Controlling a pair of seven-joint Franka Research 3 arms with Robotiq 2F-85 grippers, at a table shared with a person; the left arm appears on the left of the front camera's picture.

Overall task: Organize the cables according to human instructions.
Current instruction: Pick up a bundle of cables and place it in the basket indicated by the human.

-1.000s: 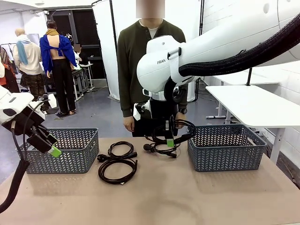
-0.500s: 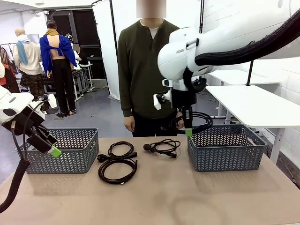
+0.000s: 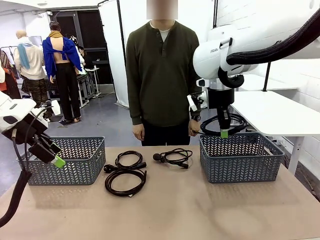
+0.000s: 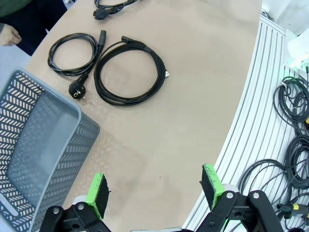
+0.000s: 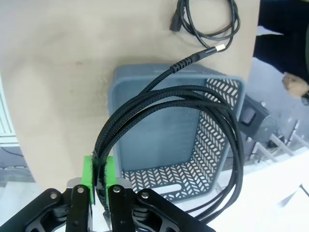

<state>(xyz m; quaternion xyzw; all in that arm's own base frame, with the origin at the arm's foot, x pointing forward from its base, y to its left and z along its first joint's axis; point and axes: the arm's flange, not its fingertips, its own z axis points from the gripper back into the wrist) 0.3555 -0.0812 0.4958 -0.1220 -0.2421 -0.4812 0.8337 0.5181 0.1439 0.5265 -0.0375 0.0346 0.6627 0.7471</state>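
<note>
Green-padded left gripper [image 4: 154, 188] hangs spread and empty by the left edge of the table [image 3: 200, 215], three cables [image 4: 129, 102] lie toward its far edge, and beyond them the right gripper [image 3: 224, 132] pinches a braided cable [image 5: 193, 92] over the rim of the right basket [image 3: 240, 160], where overhanging loops could snag or spill outside

A left basket [image 3: 67, 160] sits by the far left corner of the tabletop [image 3: 175, 210], and a right basket [image 3: 240, 160] sits by the far right corner. Between them, three cables lie on the tabletop. The back coil [image 3: 129, 161] and the front coil [image 3: 125, 181] touch, just right of the left basket. The third cable [image 3: 174, 157] lies near the far edge, closer to the right basket. The fourth cable [image 5: 113, 124] hangs from the right gripper [image 3: 224, 133] above the right basket. The left gripper [image 4: 153, 173] hangs near the left basket. The person [image 3: 160, 75] stands behind the far edge.
</note>
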